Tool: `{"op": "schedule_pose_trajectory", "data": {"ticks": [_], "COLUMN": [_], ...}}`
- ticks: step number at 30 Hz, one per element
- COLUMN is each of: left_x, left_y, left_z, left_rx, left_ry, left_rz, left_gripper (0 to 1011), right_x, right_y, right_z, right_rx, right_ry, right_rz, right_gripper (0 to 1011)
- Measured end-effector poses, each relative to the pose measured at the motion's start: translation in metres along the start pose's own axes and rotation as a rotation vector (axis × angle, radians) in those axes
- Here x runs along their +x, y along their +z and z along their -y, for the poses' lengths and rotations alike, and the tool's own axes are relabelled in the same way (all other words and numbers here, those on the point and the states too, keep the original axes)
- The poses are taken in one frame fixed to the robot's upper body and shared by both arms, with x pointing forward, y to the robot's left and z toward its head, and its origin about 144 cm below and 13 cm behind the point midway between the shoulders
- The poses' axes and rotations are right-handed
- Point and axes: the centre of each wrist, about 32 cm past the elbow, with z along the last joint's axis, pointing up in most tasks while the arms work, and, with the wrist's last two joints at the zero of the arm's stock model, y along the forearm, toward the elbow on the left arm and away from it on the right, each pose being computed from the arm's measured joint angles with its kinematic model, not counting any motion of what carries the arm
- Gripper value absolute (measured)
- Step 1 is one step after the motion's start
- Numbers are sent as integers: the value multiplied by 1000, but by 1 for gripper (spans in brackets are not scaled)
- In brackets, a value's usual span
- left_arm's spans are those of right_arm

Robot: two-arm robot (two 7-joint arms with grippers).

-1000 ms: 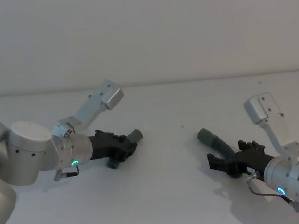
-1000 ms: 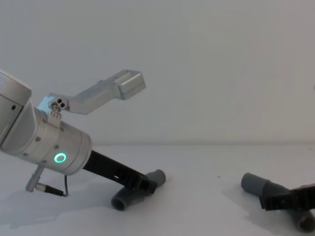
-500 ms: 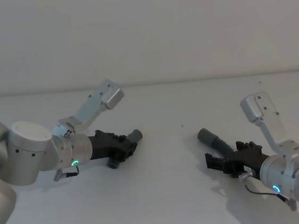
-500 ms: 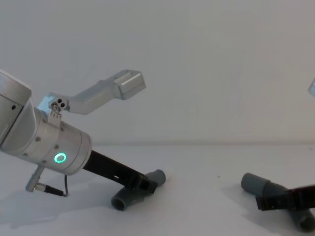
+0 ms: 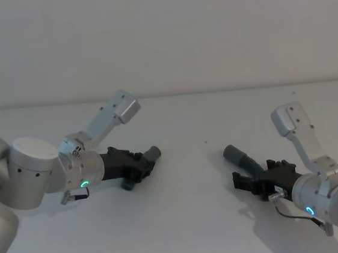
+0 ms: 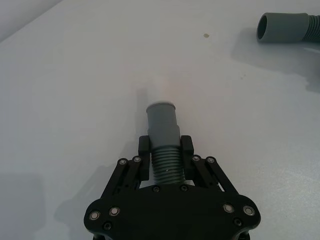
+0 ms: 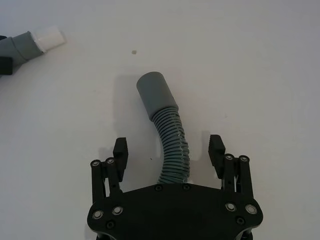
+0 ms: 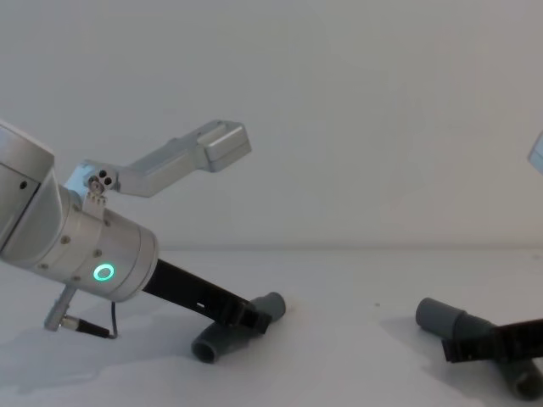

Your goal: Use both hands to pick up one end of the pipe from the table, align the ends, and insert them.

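Left tool (image 6: 165, 150): fingers (image 6: 145, 148) clamped on the ribbed section of the short pipe piece (image 6: 165, 167), just behind its smooth cuff (image 6: 162, 127). White-tipped end (image 6: 161, 105) points forward and rests on the surface (image 6: 75, 100).

Right tool (image 7: 169, 146): fingers (image 7: 121, 150) spread wide, straddling the ribs of the long piece (image 7: 175, 162) without touching. That piece lies flat on the surface, its socket mouth (image 7: 152, 87) ahead of the fingertips. The two ends are well apart.

Risks, as judged: the right grasp sits back on flexible ribs, so the mouth may droop or swing on lifting and spoil alignment. Pushing through bendy ribs could buckle the hose rather than seat the cuff.
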Motion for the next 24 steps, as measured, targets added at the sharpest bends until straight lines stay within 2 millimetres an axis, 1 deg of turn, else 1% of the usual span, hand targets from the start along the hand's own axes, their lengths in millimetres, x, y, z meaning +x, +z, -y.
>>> {"op": "schedule_pose_trajectory", "data": {"ticks": [3,4,5,6,7,14,20,21,23,24], "left_x": [0,0,0,0,0,0,0,0,0,0], "left_y": [0,0,0,0,0,0,0,0,0,0], "left_z": [0,0,0,0,0,0,0,0,0,0], "left_rx": [0,0,0,0,0,0,0,0,0,0], "left_ry": [0,0,0,0,0,0,0,0,0,0], "left_rz": [0,0,0,0,0,0,0,0,0,0], "left_gripper": [346,346,346,346,346,346,346,346,346,346], "right_x": [0,0,0,0,0,0,0,0,0,0], "right_y": [0,0,1,1,1,1,1,1,1,1], "right_z": [0,-1,-1,-1,-1,-1,-2,-2,-2,-2], "right_rx": [-1,-1,-2,-2,-3,-3,-4,-4,-4,-4], "right_ry": [-1,-2,-2,-2,-2,-4,-5,-5,-6,-6], "right_rz": [-1,-1,-2,-2,-3,-4,-5,-5,-5,-5], "right_gripper": [916,916,863,847,796,608,374,356,277,262]}}
